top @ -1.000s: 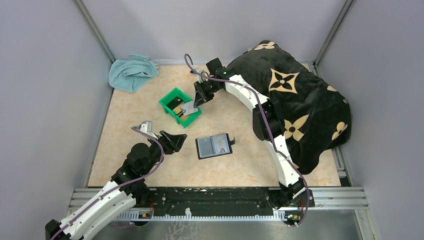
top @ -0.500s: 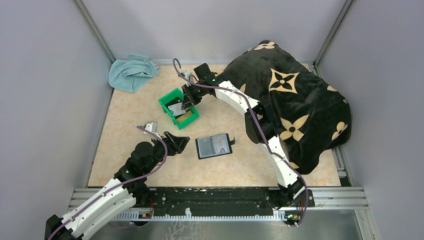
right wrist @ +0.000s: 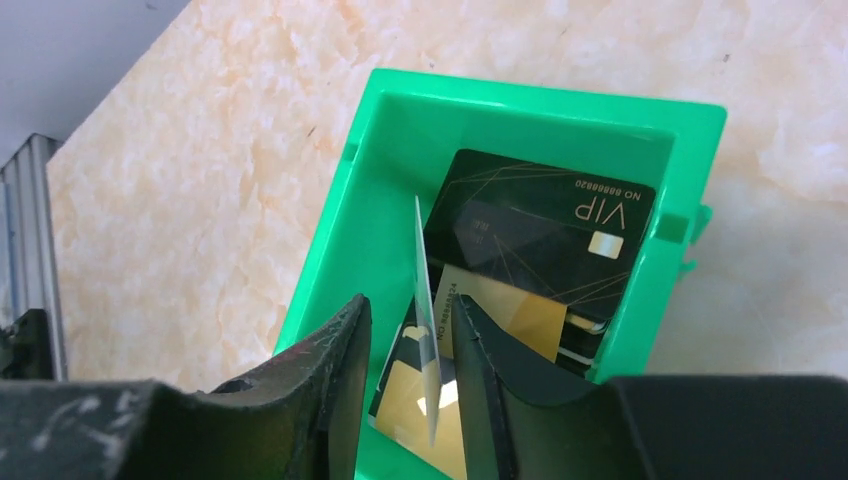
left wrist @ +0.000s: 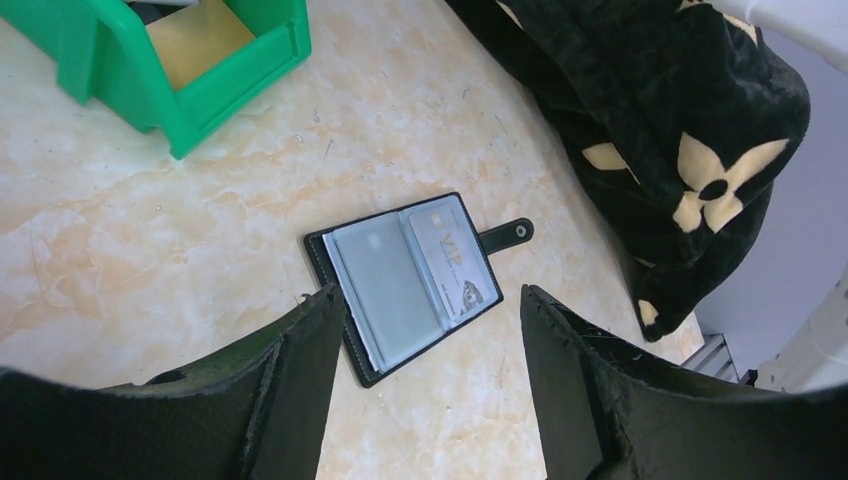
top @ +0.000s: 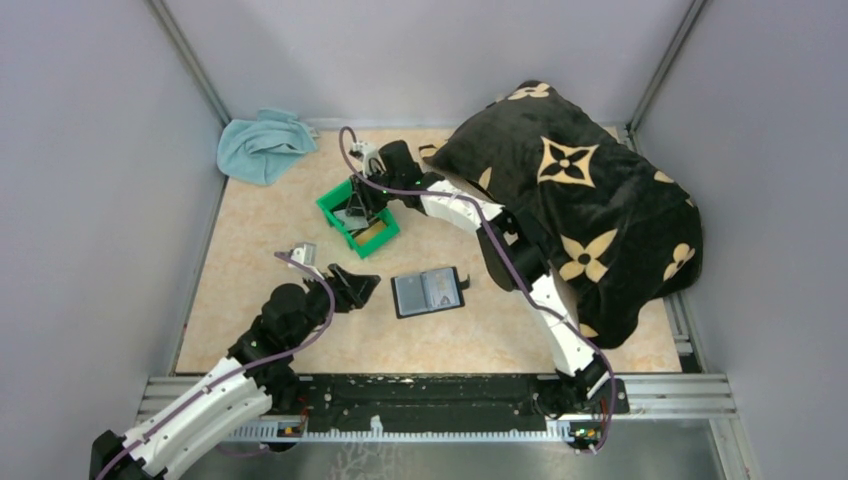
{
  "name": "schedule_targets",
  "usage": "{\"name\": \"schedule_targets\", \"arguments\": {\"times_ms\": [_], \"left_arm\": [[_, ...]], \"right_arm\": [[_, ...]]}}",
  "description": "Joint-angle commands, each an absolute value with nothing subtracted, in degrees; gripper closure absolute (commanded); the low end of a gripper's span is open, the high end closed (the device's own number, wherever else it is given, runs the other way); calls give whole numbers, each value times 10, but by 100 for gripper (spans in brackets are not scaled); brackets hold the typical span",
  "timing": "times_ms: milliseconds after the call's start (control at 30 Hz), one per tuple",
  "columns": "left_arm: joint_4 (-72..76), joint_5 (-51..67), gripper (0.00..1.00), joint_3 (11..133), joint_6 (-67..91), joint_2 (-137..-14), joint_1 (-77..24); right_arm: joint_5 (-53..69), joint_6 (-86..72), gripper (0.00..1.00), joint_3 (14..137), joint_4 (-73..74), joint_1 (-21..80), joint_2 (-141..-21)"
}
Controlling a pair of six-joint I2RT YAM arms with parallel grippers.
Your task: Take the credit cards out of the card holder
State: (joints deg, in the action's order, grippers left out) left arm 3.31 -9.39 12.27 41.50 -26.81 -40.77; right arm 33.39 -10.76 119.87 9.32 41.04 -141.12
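The card holder lies open on the table, grey-blue panels up, with a pale VIP card in its right pocket. My left gripper hovers open to the left of the holder, well above the table, holding nothing. My right gripper hangs over the green bin. Its jaws stand apart, and a pale credit card stands on edge between them, close to the right finger. Dark and gold credit cards lie flat in the bin below. From the top view the right gripper covers much of the bin.
A black blanket with tan flowers fills the right side and back right of the table. A teal cloth lies in the back left corner. The holder's snap tab points toward the blanket.
My right arm has swung left and down over the green bin with the pale card, and its jaws have parted. My left arm edged slightly right, then stayed put.
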Motion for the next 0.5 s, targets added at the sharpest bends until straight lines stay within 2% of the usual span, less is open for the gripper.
{"name": "schedule_targets", "arguments": {"times_ms": [0,267,467], "left_arm": [[22,-86,29,127,414,-258,-410],[59,-69,29,112,420,-282,-410],[77,-59,29,114,419,-308,-410]], "right_arm": [[271,-115,62,1129,-37,421,-1330],[190,-94,62,955,-158,421,-1205],[127,-63,62,891,-166,421,-1138]]}}
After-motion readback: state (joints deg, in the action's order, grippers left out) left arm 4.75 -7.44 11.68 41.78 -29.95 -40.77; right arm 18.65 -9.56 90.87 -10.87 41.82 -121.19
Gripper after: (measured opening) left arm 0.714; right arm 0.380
